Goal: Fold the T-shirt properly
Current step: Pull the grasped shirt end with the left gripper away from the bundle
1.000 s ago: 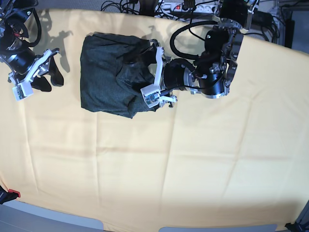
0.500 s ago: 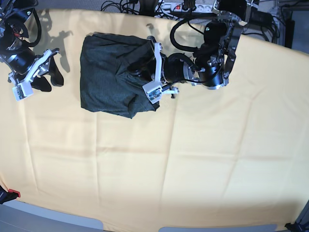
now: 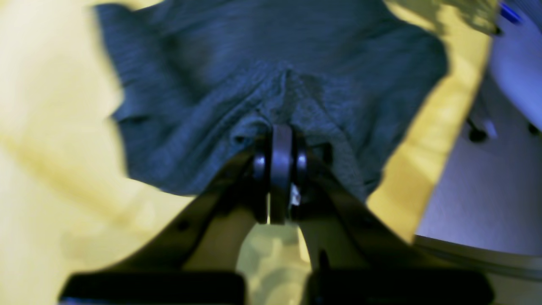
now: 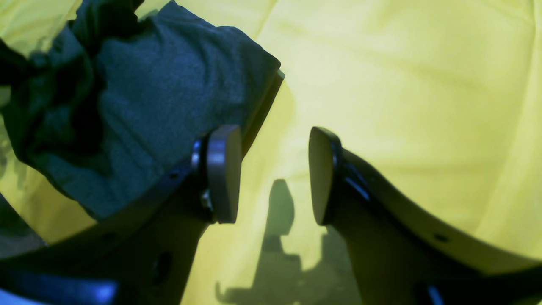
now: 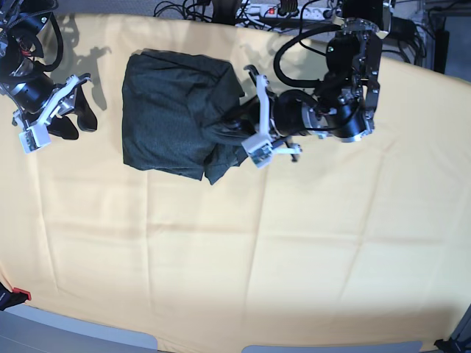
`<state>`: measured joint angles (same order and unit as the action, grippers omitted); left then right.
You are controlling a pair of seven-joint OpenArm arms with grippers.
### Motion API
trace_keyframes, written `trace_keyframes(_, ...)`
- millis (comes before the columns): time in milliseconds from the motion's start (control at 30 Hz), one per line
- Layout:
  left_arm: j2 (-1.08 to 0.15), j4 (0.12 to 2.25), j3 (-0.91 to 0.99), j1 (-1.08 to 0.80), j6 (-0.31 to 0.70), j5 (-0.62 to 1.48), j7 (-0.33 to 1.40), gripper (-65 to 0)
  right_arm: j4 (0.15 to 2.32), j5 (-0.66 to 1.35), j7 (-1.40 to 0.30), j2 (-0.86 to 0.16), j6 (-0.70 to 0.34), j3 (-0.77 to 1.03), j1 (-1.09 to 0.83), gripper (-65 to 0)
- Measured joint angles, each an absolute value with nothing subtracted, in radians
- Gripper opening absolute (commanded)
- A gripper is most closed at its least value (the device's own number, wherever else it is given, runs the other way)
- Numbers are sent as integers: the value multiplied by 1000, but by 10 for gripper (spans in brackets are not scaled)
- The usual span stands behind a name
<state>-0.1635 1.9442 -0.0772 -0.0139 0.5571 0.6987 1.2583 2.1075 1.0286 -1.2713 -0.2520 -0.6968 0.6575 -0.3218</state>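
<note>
One yellow cloth (image 5: 309,243) covers my whole work surface; on its far side lies the T-shirt (image 5: 173,110), dark and mostly flat. My left gripper (image 3: 277,146) has its pads pinched shut on a ridge at one side of the shirt — fabric puckers around them. My right gripper (image 4: 271,173) hangs beside the shirt, jaws apart, holding nothing.

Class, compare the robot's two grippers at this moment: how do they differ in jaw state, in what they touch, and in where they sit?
1. The left gripper has its jaws shut; the right gripper has its jaws apart.
2. The left gripper pinches a fold of the T-shirt; the right gripper holds nothing.
3. The left gripper sits at the shirt's edge; the right gripper sits off to the shirt's other side, over the yellow cloth.
Both have dark, curved fingers.
</note>
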Motion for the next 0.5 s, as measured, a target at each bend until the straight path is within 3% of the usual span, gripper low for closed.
trace_keyframes(300,-163,1944,94,-101,526,853,1309,-650,2107,1029,-1271,-252,-697,657,-322,-381)
trace_keyframes(500,-162,1944,111,-187,526,906,1331,-650,2107,1029,-1271,-252,-697,657,-322,-381)
